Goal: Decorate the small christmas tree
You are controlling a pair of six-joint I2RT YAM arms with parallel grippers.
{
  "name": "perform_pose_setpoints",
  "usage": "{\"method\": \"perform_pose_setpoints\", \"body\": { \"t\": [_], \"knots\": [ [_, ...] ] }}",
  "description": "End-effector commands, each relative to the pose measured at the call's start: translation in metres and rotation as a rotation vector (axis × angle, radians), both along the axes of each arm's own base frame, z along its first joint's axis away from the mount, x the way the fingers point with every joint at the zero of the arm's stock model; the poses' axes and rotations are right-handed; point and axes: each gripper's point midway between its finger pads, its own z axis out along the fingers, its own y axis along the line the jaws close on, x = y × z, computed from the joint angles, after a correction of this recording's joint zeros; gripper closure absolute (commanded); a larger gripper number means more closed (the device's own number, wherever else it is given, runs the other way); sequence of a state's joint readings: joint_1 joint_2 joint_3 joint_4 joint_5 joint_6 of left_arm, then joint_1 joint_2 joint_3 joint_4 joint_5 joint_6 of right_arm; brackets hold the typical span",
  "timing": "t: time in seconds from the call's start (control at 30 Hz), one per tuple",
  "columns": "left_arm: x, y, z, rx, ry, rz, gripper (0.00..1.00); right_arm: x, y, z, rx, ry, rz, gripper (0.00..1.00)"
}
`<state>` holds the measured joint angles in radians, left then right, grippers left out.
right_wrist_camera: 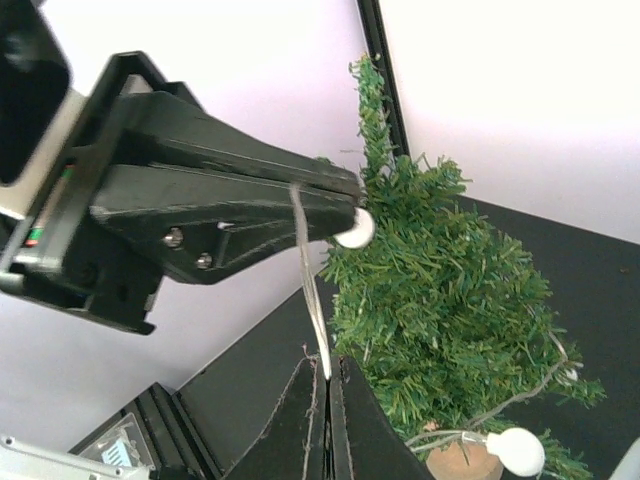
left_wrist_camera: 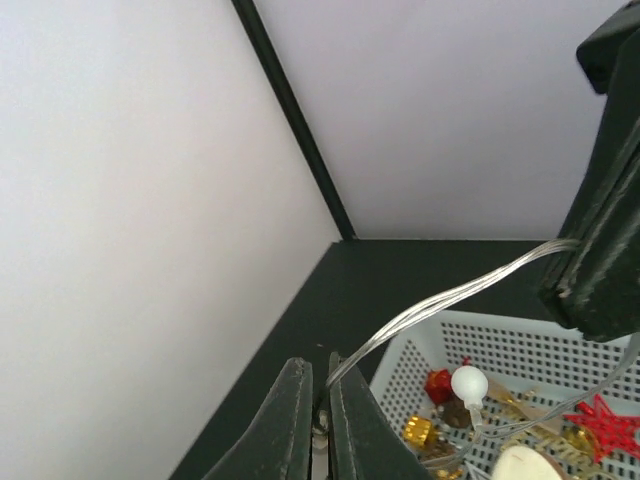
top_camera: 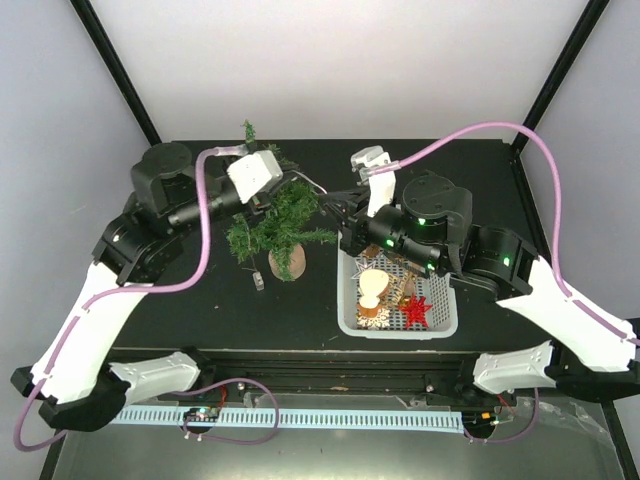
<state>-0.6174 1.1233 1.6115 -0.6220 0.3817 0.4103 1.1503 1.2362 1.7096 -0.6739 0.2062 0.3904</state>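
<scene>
**Pinched from both sides**

The left gripper and right gripper each squeeze tight on a silver light string running between them. The small christmas tree stands just beside it on the table. A white basket sits right of the tree.

Left arm elbow bent out, left gripper at the upper left of the small christmas tree, jaws pinched on a light wire; right arm reaches in, right gripper just right of the tree, jaws pinched on the same wire
</scene>
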Motion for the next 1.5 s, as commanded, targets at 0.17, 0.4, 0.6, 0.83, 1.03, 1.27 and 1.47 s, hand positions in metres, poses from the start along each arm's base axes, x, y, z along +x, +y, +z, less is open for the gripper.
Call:
{"method": "perform_pose_setpoints", "body": {
  "t": [0.17,0.4,0.6,0.83,1.03,1.27,1.47],
  "knots": [
    [-0.014,0.048,0.041,-0.001,-0.162,0.184,0.98,-0.007,0.024,0.027,0.038,-0.038,0.088,0.99],
    [-0.016,0.078,0.05,0.017,-0.208,0.316,0.98,-0.013,0.051,0.024,0.035,-0.007,0.181,0.99],
    [-0.013,0.106,0.051,0.036,-0.239,0.448,0.99,-0.012,0.073,0.017,0.027,0.007,0.225,0.99],
    [-0.012,0.139,0.053,0.039,-0.266,0.598,0.98,-0.01,0.1,0.011,0.005,0.023,0.269,0.99],
    [-0.028,0.157,0.063,0.016,-0.285,0.641,0.98,-0.012,0.114,0.003,-0.012,0.04,0.296,0.99],
    [-0.032,0.167,0.061,0.032,-0.301,0.674,0.98,-0.013,0.116,0.001,-0.02,0.047,0.3,0.92],
    [-0.031,0.172,0.062,0.034,-0.313,0.701,0.98,-0.01,0.095,0.022,-0.001,0.003,0.245,0.66]
  ]
}}
